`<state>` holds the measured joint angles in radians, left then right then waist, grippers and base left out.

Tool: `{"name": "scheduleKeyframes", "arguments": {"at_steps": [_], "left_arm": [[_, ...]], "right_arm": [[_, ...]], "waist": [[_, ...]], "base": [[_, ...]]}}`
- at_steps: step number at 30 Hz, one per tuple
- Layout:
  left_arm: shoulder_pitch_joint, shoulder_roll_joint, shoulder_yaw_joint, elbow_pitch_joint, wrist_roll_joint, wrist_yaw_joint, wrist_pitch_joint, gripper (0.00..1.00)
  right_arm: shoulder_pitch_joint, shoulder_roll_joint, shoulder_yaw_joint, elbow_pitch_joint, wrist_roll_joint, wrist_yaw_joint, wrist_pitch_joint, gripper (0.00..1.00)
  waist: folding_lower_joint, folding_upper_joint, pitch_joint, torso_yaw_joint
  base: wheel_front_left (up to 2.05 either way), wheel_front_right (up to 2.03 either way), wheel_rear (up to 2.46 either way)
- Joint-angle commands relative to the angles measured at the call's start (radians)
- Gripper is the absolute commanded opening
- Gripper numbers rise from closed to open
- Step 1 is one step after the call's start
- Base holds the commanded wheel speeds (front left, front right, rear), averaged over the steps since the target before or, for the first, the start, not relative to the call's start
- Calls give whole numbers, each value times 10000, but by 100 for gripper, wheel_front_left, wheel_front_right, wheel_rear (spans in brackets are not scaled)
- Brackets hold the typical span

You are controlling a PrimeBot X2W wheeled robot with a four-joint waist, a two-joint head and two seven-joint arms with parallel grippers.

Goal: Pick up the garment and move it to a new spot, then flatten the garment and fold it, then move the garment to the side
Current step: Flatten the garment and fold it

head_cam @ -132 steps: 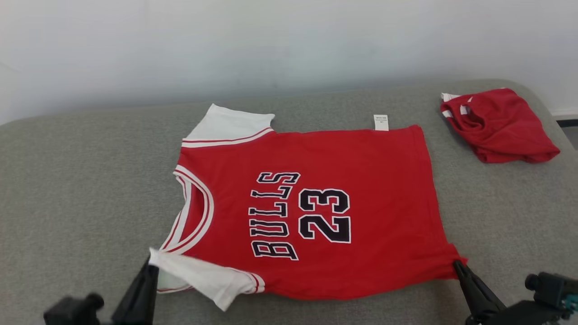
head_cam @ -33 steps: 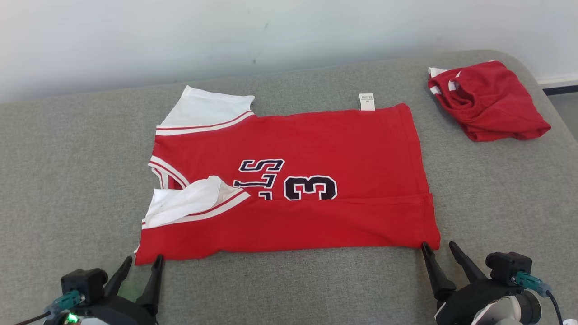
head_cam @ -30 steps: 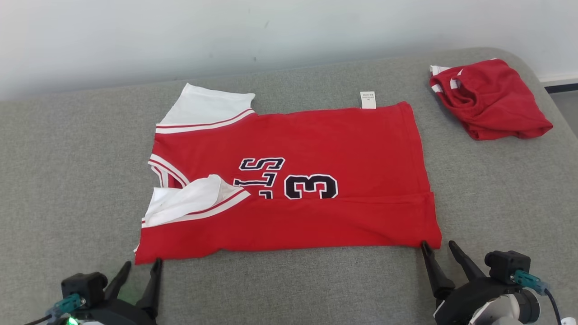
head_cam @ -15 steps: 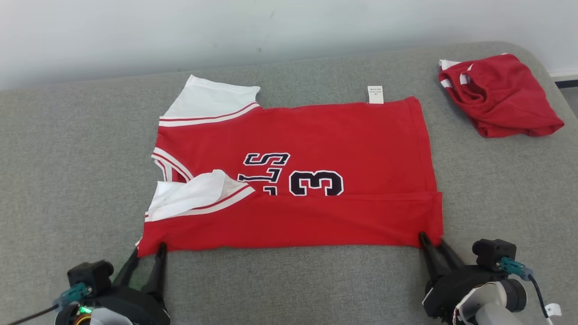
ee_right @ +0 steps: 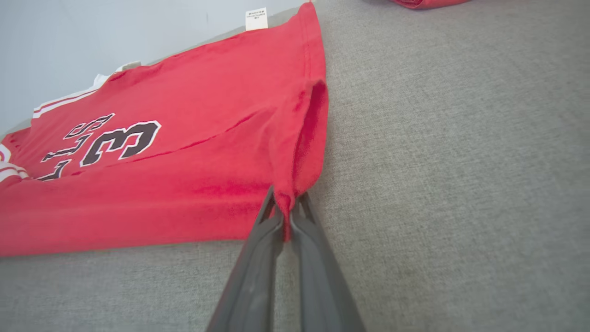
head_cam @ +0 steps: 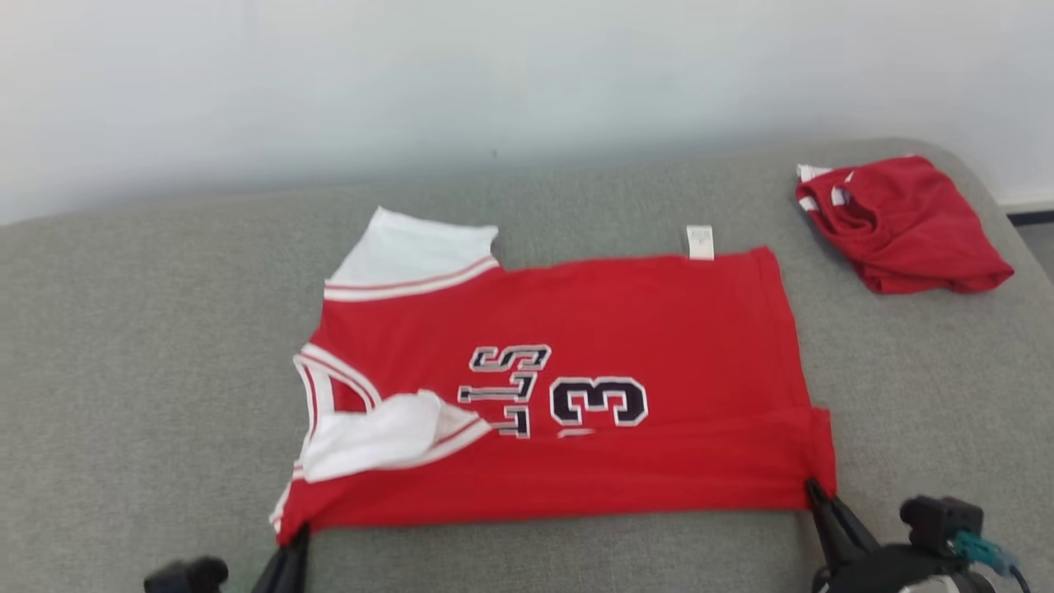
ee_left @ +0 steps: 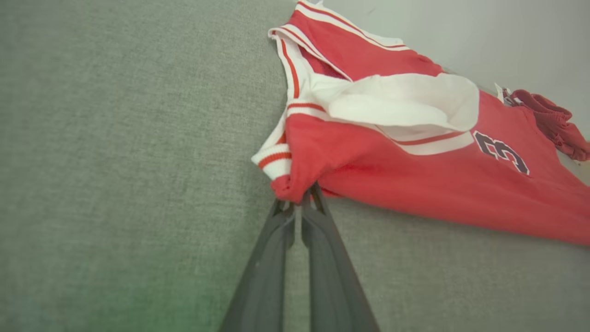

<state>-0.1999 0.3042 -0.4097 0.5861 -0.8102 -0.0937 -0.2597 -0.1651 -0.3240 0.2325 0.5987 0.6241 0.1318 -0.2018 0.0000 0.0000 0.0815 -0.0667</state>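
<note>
The garment [head_cam: 609,321], a red jersey with white sleeves and a dark "3" on it, lies on the grey surface [head_cam: 123,354] with its near long edge folded over. My left gripper [head_cam: 292,539] is shut on the jersey's near left corner [ee_left: 295,186]; in the left wrist view its fingers [ee_left: 299,205] pinch the bunched red cloth. At the near right corner my right gripper [head_cam: 815,492] is shut on the doubled hem [ee_right: 288,193], with the fabric caught between both fingers [ee_right: 286,212]. A white sleeve [head_cam: 387,432] lies folded onto the front.
A second red garment [head_cam: 902,222] lies crumpled at the far right of the surface. A pale wall [head_cam: 494,74] rises behind. Bare grey surface stretches to the left and along the near edge.
Both grippers went from open beside the near corners to shut on them. The camera has tilted, so the whole scene sits lower in the picture.
</note>
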Motion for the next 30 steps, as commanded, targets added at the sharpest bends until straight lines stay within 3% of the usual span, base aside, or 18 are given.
{"name": "scheduleKeyframes", "arguments": {"at_steps": [1, 8, 16, 17, 18, 19, 25, 30], "left_arm": [[592, -58, 169, -398, 45, 194, -67, 0], [2393, -266, 597, -2159, -11, 1073, -63, 0], [3083, -319, 443, -2682, -21, 1312, 133, 0], [3075, -285, 413, -2640, 39, 1350, 183, 4], [3032, -244, 393, -2670, 151, 1370, 151, 46], [2987, -262, 439, -2724, 177, 1382, 115, 100], [3073, -337, 1279, -3500, 717, 1432, -57, 100], [3277, -560, 2620, -4505, 2082, 1384, -51, 100]], "right_arm": [[438, -133, -122, -299, 88, -28, 77, 0], [1709, -233, -546, -1449, 9, -28, 885, 0], [2688, 116, -1290, -2061, -216, -28, 1647, 0], [2760, 160, -1391, -2129, -363, -28, 1746, 25], [2805, 233, -1478, -2225, -454, -28, 1811, 100], [2827, 318, -1577, -2329, -513, -28, 1815, 100], [2948, 479, -1925, -3194, -871, -28, 1452, 100], [2821, 575, -2023, -3763, -1180, -28, 825, 100]], "waist": [[0, 0, -371, 198], [0, 0, -687, 424], [0, 0, -828, 867], [0, 0, -841, 889], [0, 0, -851, 905], [0, 0, -870, 915], [0, 0, -918, 919], [0, 0, -938, 899]], "base": [[0, 0, 0], [0, 0, 0], [0, 0, 0], [0, 0, 0], [0, 0, 0], [0, 0, 0], [0, 0, 0], [0, 0, 0]]}}
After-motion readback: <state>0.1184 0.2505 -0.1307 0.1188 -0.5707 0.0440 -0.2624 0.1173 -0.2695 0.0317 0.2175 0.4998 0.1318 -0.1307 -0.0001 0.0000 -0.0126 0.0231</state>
